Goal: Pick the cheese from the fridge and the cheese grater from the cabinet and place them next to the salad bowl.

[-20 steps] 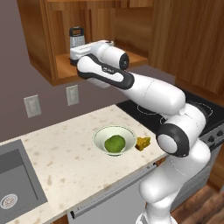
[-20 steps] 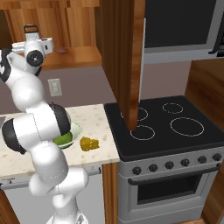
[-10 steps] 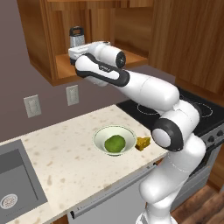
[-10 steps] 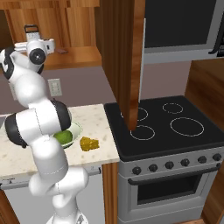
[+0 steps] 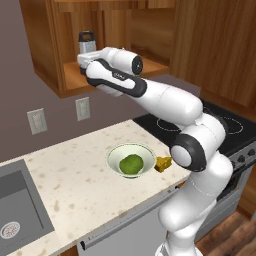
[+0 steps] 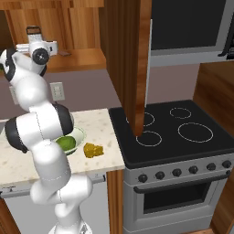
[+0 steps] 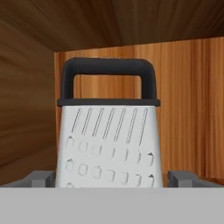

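Cheese grater (image 7: 109,144) upright, metallic, black loop handle

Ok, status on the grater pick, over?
End effector open, jaws either side of cheese grater. Grater upright in cabinet, not gripped. Cheese already beside salad bowl. Nothing in the way.

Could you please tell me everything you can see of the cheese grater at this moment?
The cheese grater is a tapered box of shiny grey metal, narrower at the top, with rows of slots and small raised holes on its face and a black loop handle. It stands upright on the shelf of the wooden cabinet. The gripper is open, one fingertip either side of the grater's lower body; contact is not evident.
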Tool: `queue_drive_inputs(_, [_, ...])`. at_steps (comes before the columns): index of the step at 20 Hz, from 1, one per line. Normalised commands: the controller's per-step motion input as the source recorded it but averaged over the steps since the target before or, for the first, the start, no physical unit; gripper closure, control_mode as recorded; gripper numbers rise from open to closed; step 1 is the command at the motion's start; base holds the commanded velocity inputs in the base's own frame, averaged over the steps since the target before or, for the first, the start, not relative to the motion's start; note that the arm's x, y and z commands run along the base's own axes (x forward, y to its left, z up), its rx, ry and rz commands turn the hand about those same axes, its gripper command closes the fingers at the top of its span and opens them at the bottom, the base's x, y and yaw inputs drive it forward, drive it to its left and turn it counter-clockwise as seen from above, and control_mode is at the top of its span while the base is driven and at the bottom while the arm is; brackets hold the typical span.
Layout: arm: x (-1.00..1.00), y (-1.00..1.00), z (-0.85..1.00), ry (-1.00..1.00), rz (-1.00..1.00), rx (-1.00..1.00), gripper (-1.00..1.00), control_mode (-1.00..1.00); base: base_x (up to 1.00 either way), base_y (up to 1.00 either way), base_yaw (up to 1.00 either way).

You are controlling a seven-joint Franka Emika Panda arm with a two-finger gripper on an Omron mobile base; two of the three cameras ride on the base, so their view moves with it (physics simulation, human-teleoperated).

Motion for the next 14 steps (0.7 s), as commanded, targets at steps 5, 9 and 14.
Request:
queue_drive_inputs(5, [0.15,0.04,-0.21,0.22,0.0,0.02,-1.0,-1.0,0.0,0.0,0.0])
queue_drive_inputs(9, [0.13,0.25,-0.38,0.22,0.0,0.0,1.0,-1.0,0.0,0.0,0.0])
queue_drive_inputs(14, [0.11,0.1,-0.37,0.2,0.0,0.0,1.0,-1.0,0.0,0.0,0.0])
